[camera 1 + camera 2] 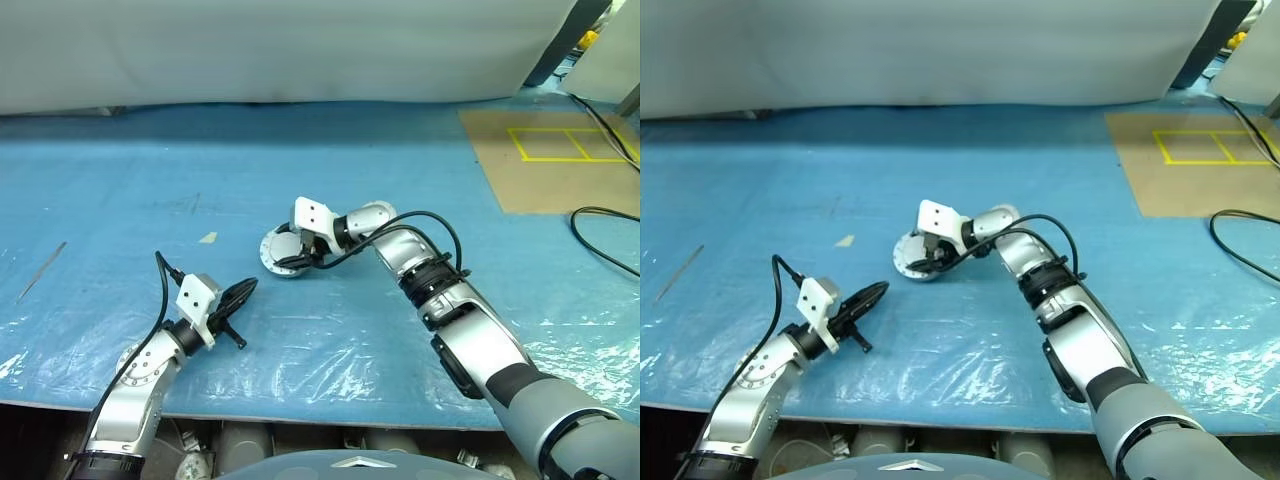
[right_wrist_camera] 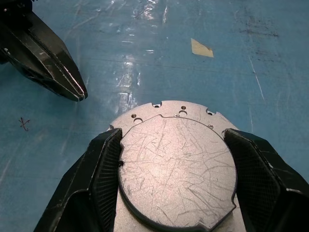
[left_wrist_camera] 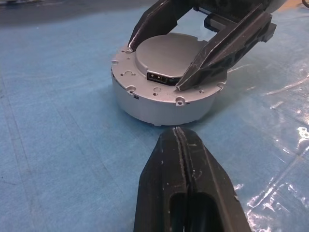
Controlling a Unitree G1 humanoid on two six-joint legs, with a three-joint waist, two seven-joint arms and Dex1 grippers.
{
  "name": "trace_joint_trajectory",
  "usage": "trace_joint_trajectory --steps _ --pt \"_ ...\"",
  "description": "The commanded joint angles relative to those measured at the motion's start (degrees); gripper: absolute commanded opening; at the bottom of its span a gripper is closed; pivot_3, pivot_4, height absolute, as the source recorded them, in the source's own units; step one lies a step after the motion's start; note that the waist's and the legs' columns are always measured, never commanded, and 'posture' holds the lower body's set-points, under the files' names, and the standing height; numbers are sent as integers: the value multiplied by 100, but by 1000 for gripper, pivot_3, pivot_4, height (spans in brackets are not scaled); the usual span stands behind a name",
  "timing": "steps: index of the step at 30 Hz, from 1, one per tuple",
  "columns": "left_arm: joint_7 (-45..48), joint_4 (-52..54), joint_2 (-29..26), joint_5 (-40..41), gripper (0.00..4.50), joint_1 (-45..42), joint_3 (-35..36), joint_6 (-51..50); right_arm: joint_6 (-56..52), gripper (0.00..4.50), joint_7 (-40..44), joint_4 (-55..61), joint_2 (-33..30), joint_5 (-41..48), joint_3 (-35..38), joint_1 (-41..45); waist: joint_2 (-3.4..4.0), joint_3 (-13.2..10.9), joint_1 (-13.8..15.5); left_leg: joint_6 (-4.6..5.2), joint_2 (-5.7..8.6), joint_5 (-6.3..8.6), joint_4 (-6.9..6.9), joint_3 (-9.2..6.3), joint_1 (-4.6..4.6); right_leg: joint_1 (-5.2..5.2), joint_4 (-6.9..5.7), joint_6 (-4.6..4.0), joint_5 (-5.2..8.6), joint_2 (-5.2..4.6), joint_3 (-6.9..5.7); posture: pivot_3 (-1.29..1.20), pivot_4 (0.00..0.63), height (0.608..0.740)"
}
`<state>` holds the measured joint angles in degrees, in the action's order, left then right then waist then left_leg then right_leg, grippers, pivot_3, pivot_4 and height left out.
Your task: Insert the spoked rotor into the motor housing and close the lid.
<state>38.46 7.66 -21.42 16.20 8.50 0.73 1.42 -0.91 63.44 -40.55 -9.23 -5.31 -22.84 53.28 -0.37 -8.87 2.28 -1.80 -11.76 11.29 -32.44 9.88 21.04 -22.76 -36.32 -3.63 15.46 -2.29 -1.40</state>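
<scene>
The motor housing (image 3: 159, 104), a short round silver cup, sits on the blue sheet at mid-table (image 1: 272, 258). The lid (image 2: 176, 169), a scratched plain grey disc, lies flat in its top. My right gripper (image 2: 173, 135) comes in from the right and angles down, with one black finger against each side of the lid, shut on it. My left gripper (image 3: 176, 133) is shut and holds nothing. It lies level a short way in front of and left of the housing (image 1: 245, 290), pointing at it without touching. The spoked rotor is hidden.
A small beige scrap (image 1: 207, 237) lies on the sheet left of the housing. A brown board with yellow lines (image 1: 560, 150) and a black cable (image 1: 600, 230) are at the right. A thin stick (image 1: 40, 270) lies far left. The table's front edge runs under my left arm.
</scene>
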Motion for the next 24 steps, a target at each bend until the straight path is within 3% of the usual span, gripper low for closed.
trace_joint_trajectory --steps 1,15,24 --pt "-10 224 -52 5 0 25 33 15 211 3012 122 -104 42 -7 26 286 0 0 1 1 0 1 -3 0 0 -2 -5 -1 0 0 0 0 150 740" --pt "8 180 -69 -5 0 9 10 10 960 3012 407 -1546 258 -211 86 1107 3 -5 2 11 -5 4 -35 1 10 -18 -42 -33 19 -2 1 0 150 740" --pt "-3 159 -70 -30 0 31 10 32 508 3012 1126 -1562 477 36 282 1128 3 -5 2 18 -8 7 -35 1 17 -25 -44 -36 21 -2 0 0 150 740"
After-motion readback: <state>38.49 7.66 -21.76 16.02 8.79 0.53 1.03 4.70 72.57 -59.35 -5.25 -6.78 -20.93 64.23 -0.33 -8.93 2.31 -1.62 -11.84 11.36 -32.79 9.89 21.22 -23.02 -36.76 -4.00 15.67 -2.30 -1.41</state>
